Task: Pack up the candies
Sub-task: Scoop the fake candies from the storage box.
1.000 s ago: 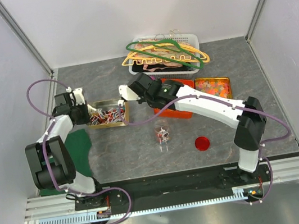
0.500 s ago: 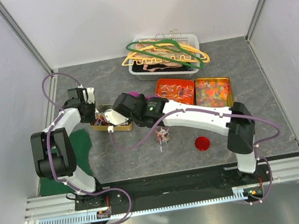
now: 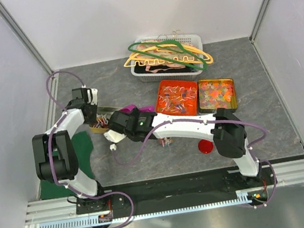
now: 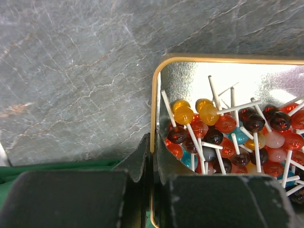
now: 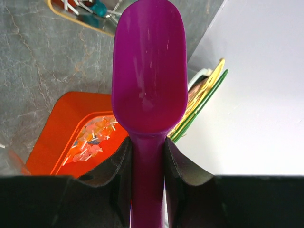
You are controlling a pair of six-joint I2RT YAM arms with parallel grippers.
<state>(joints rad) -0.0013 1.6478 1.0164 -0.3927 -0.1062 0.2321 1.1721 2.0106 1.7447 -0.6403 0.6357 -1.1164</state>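
left gripper (image 4: pixel 153 159): clamped on the left rim of the gold-rimmed shiny metal tin (image 4: pixel 154 95), one finger inside the wall, one outside.
right gripper (image 5: pixel 147 152): gripping the handle of the purple plastic scoop (image 5: pixel 149 71). Bowl looks empty; scoop's long axis runs straight out from the fingers.
candies (image 4: pixel 223 133): small round lollipops on thin white sticks in red, amber, blue and dark. They're heaped in the tin against the gripped wall.
handling: light, hard, glossy heads, likely to roll and slide. Sticks cross and will probably tangle. Better to drive the scoop under the heap than to pinch; take a single one by its stick.
orientation: sticks point every way, mostly lying low across the pile. No shared long axis.
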